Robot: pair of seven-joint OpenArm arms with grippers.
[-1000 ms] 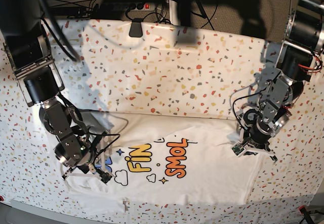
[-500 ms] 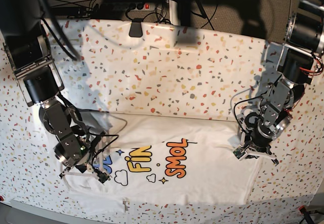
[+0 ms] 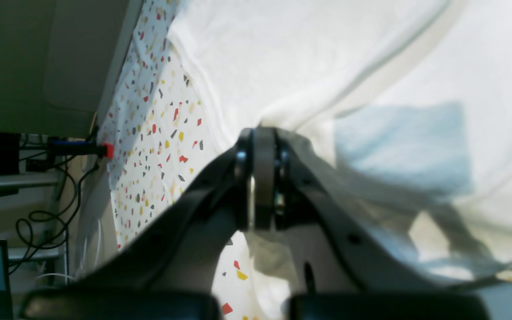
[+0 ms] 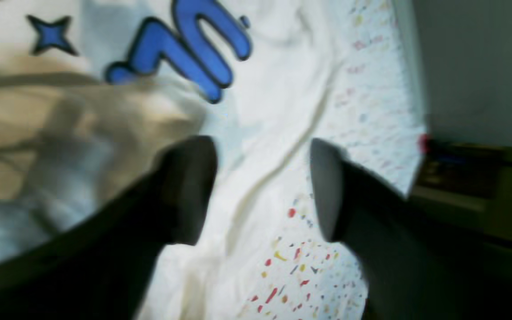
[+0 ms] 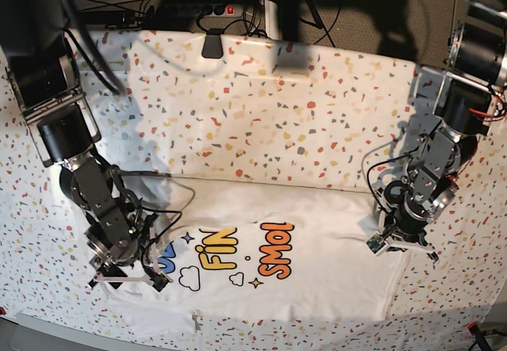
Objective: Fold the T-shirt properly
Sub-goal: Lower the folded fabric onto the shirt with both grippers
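Note:
The white T-shirt (image 5: 317,276) lies flat along the table's front with "FIN" and "SMOL" showing. In the base view my left gripper (image 5: 402,244) sits at the shirt's right edge. The left wrist view shows that gripper (image 3: 262,146) shut on a pinch of the T-shirt (image 3: 327,53), with cloth bunching at the tips. My right gripper (image 5: 127,276) hovers over the shirt's left end. In the right wrist view it (image 4: 260,191) is open, its fingers (image 4: 189,191) wide apart above the T-shirt (image 4: 274,89) near blue lettering, with nothing between them.
The speckled table cover (image 5: 277,121) spreads behind the shirt. A black clamp (image 5: 211,46) holds its back edge, with a power strip (image 5: 210,9) and cables beyond. The table's front edge runs just below the shirt's hem.
My right gripper has opened and let go of the shirt's left end. Both grippers have shifted slightly toward the front edge.

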